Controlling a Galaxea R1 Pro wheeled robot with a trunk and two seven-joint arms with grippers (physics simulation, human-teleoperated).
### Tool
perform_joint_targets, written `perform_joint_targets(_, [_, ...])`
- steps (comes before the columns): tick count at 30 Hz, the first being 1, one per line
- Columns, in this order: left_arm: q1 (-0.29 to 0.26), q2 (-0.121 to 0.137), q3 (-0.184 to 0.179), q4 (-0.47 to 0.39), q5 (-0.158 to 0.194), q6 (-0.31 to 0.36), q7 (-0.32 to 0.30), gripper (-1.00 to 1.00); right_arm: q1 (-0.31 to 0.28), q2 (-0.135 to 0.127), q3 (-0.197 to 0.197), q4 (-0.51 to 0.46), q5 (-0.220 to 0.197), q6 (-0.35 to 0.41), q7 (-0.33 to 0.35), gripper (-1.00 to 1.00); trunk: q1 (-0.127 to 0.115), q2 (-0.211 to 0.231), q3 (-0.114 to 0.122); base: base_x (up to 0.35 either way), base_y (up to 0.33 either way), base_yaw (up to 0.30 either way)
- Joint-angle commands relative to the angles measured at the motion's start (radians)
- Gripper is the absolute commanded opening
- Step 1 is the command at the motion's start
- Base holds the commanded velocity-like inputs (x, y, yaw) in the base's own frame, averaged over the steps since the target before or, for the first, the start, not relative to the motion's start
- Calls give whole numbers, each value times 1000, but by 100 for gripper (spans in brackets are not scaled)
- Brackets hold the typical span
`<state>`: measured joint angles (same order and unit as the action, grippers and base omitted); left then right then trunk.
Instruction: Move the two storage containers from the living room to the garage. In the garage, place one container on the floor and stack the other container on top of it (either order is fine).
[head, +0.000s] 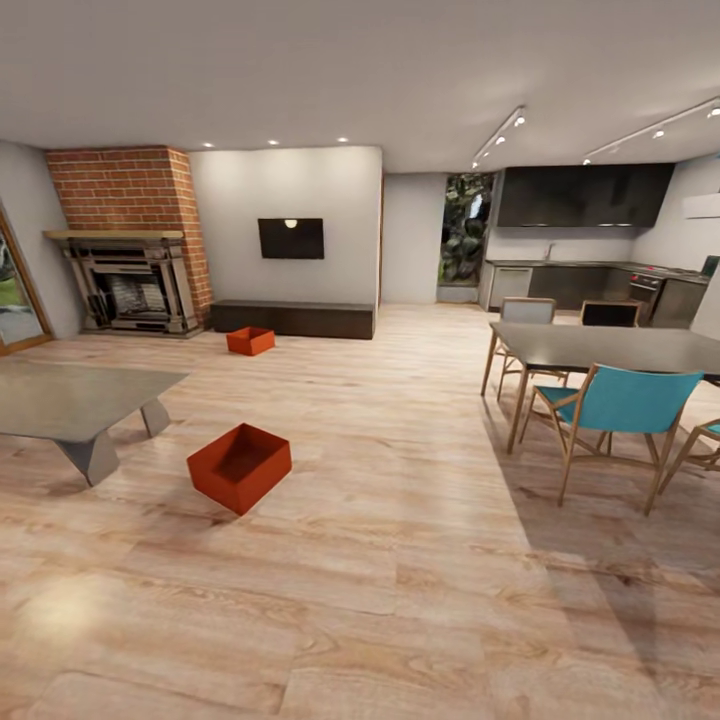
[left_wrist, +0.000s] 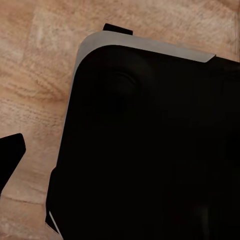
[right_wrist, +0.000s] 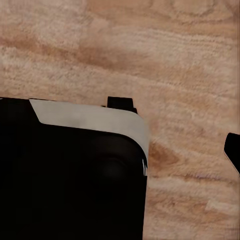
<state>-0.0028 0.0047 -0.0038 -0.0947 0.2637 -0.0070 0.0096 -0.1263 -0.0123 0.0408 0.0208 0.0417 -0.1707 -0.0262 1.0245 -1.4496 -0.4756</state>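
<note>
Standing off, not at bins | near bin (head: 240, 466) on plank floor (head: 400, 560) by table (head: 70, 400) corner; far bin (head: 250, 341) near fireplace (head: 130, 270) | grippers: can't tell | advice: drive up square, stop close, then reach.

Smooth matt bins (head: 240, 466), wood-plank floor (head: 400, 560)

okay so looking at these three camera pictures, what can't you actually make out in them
- Head view: the inside of the far storage container is too small to check; the near storage container shows an empty interior.
- Head view: the coffee table is cut off by the picture's left edge.
- Left wrist view: a large dark body hides most of the wood floor.
- Both wrist views: only dark tips at the edges, so the gripper states cannot be told.
</note>
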Motion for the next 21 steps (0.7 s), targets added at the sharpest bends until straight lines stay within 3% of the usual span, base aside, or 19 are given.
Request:
perform_joint_targets(1, [0,0,-1,0,5,-1,1,100,-1,0,4,2,4,-4,-3,100,1,0,-1,321,0,0])
perform_joint_targets(21, [0,-2,-2,-2,5,-2,1,100,-1,2,2,2,2,-5,-3,100,1,0,-1,321,0,0])
